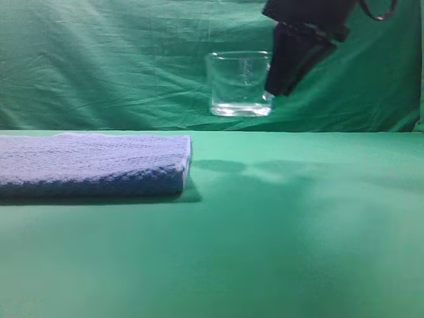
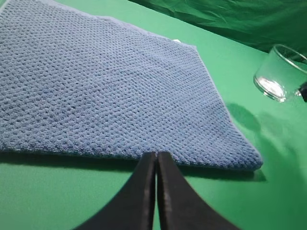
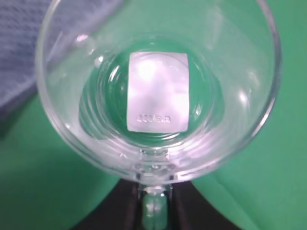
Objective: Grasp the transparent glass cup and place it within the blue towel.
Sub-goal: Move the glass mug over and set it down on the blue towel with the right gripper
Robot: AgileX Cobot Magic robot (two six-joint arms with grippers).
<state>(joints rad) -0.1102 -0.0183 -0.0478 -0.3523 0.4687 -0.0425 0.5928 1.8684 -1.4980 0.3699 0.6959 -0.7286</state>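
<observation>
The transparent glass cup (image 1: 240, 83) hangs in the air above the green table, right of the blue towel (image 1: 93, 164). My right gripper (image 1: 278, 79) is shut on the cup's handle at its right side. In the right wrist view I look down into the cup (image 3: 158, 91); its handle (image 3: 154, 206) sits between my two black fingers, and the towel's corner (image 3: 19, 57) shows at upper left. In the left wrist view my left gripper (image 2: 156, 155) is shut and empty, its tips at the towel's (image 2: 105, 91) near edge; the cup (image 2: 280, 74) shows at far right.
A green cloth covers the table (image 1: 265, 252) and hangs as a backdrop (image 1: 99, 59) behind it. The cup's shadow (image 1: 265, 169) falls on the cloth right of the towel.
</observation>
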